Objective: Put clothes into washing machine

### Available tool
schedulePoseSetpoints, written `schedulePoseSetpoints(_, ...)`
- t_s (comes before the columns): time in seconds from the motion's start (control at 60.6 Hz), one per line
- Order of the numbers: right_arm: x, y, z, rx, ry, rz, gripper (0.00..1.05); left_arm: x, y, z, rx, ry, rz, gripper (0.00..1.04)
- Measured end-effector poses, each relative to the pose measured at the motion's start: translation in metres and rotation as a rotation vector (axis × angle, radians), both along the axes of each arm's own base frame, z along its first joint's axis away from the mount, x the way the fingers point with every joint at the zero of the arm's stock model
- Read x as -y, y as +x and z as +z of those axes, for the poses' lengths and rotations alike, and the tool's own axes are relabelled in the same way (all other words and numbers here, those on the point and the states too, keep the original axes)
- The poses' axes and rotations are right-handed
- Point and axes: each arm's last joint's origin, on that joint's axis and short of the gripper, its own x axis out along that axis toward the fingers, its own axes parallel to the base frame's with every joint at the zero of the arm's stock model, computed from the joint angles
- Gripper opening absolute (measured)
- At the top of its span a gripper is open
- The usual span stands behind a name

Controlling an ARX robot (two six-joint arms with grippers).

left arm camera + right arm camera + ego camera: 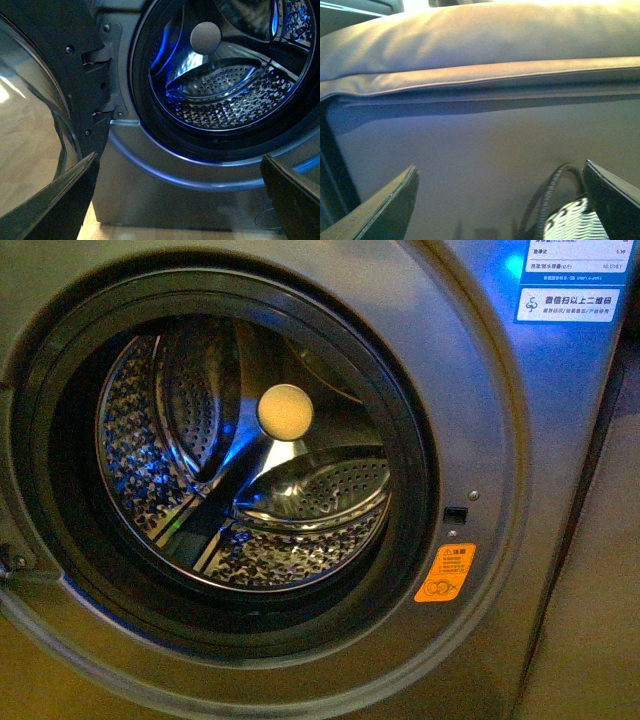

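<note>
The door [35, 90] hangs left of the washing machine [500, 500] (sticker [445, 573] at front right).

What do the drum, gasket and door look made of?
Drum: likely stainless steel; shiny, with mirror-like glints and punched holes. Gasket: probably rubber; matte black, with no reflections. Door: the see-through window with bright highlights could be glass or clear plastic, I cannot tell which; its dark matte frame looks like plastic.
</note>
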Motion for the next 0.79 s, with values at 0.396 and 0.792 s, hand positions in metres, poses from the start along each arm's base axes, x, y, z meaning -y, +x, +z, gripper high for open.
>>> schedulePoseSetpoints(0.396, 0.135, 0.006, -0.029, -0.455, 0.371, -0.152, 0.97, 0.000, 0.000, 0.000, 0.000, 0.000, 0.000, 0.98)
schedulePoseSetpoints(0.792, 0.200, 0.021, -0.159, -0.895, 0.561, -0.220, 0.97, 0.000, 0.000, 0.000, 0.000, 0.000, 0.000, 0.98)
